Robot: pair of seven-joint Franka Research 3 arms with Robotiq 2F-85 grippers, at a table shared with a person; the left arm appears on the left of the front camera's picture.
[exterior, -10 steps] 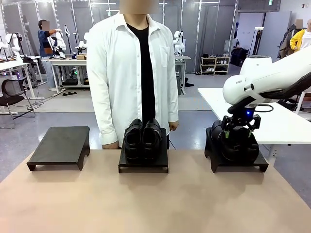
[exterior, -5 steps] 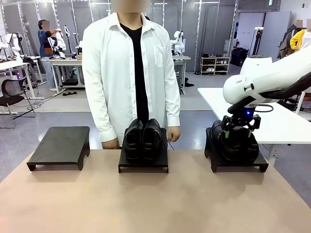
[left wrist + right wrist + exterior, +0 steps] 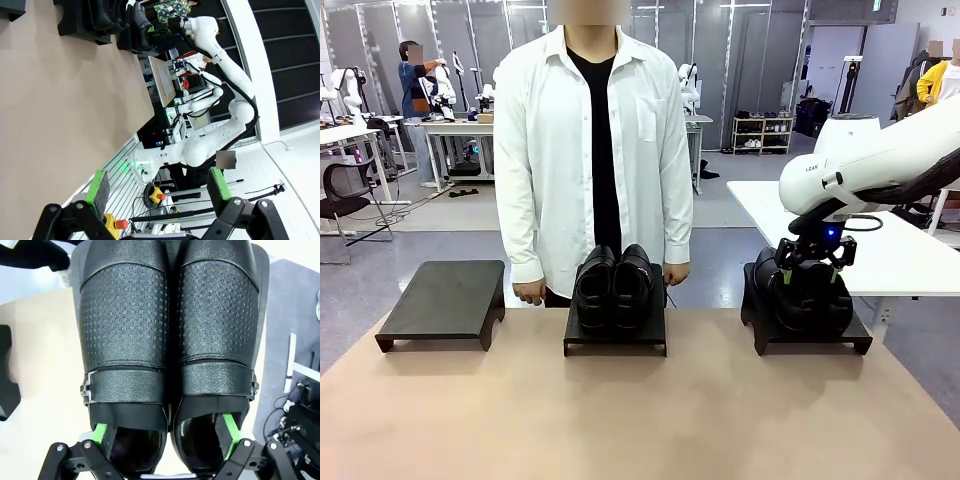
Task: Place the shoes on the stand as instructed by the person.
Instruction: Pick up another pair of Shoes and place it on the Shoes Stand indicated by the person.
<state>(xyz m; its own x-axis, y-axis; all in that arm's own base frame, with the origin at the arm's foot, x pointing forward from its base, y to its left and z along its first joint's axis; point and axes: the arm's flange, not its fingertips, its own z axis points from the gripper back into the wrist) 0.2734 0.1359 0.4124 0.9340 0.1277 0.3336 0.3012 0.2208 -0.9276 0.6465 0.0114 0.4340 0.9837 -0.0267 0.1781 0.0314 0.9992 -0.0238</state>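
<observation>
Three black stands sit in a row along the far edge of a tan table, taken here relative to the middle stand. To its left, the left stand has a bare top. On the middle stand, one pair of low glossy shoes lies side by side, long axes running front to back, toes toward the robot's side. Directly behind this stand is the person in an open white shirt, arms down, one hand just left of the shoes and the other hand just right of them.

To the right of the middle stand, the right stand carries one pair of ankle boots, partly hidden in the front view by the right gripper. In the right wrist view the two boots lie touching, their toes pointing away from the gripper, each with a strap and side buckle. The right gripper's green fingers are spread, one dipping into each boot opening; whether they press the leather is hard to tell.

The left gripper hangs off the table, well apart from the middle stand, fingers spread and holding nothing.
</observation>
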